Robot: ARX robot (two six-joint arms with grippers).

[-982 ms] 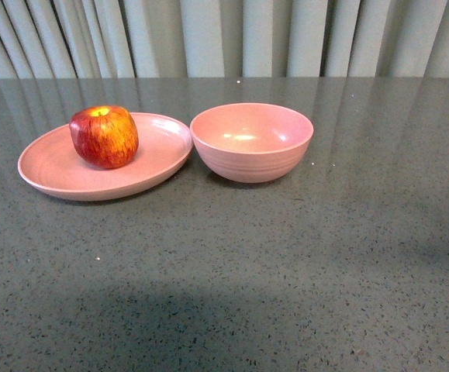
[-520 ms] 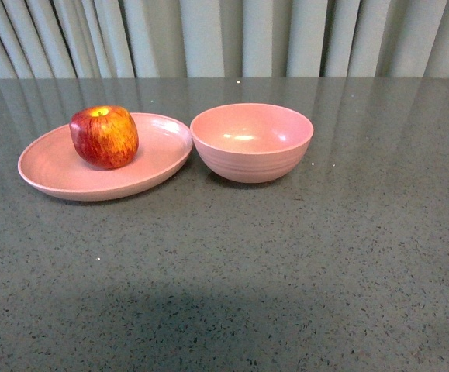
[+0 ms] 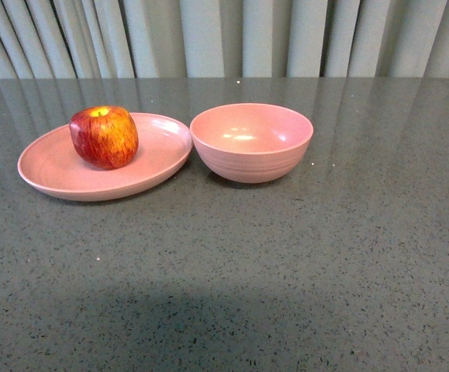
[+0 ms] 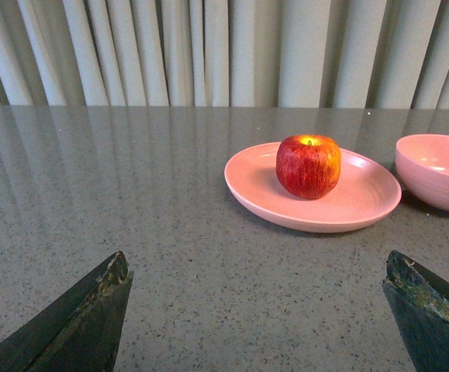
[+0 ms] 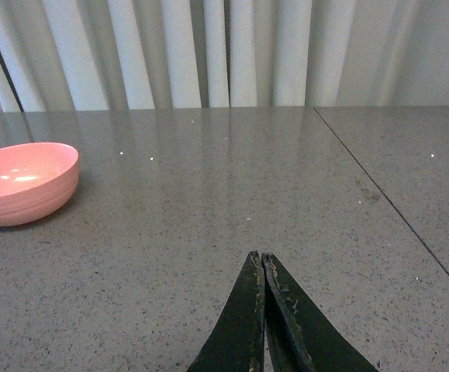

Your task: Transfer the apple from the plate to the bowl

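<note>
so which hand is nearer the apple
Left, most likely. The left hand, open, faces the apple on the plate; the right hand, shut, sees only the bowl, with no apple in view.

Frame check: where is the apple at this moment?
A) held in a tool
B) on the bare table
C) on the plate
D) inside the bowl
C: the apple rests on the plate, and the bowl beside it holds nothing.

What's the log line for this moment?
apple on plate | bowl empty | left end effector open, short of apple | right end effector shut, empty
</note>
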